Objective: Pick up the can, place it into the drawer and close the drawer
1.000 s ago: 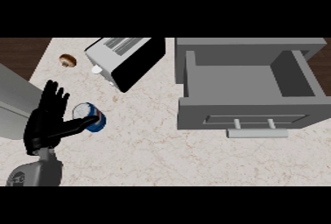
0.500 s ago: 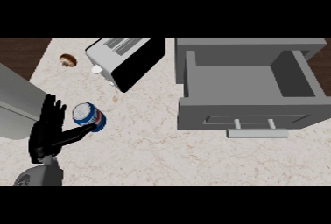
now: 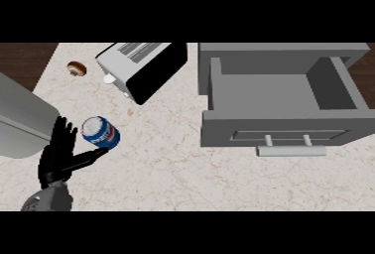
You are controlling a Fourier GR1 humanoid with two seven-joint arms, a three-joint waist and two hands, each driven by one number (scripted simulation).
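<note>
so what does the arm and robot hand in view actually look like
One arm shows at the lower left: a grey forearm with a rounded, metallic-looking casing, ending in an all-black robot hand with slim fingers and a thumb. No cables or sleeves are visible.

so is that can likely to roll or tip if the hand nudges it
Probably. The can stands upright on the counter, so a nudge could tip it, and its round body would then roll. Its glossy side may slip against the left hand, whose fingers are straight beside it. It looks stiff, unlikely to dent.
</note>
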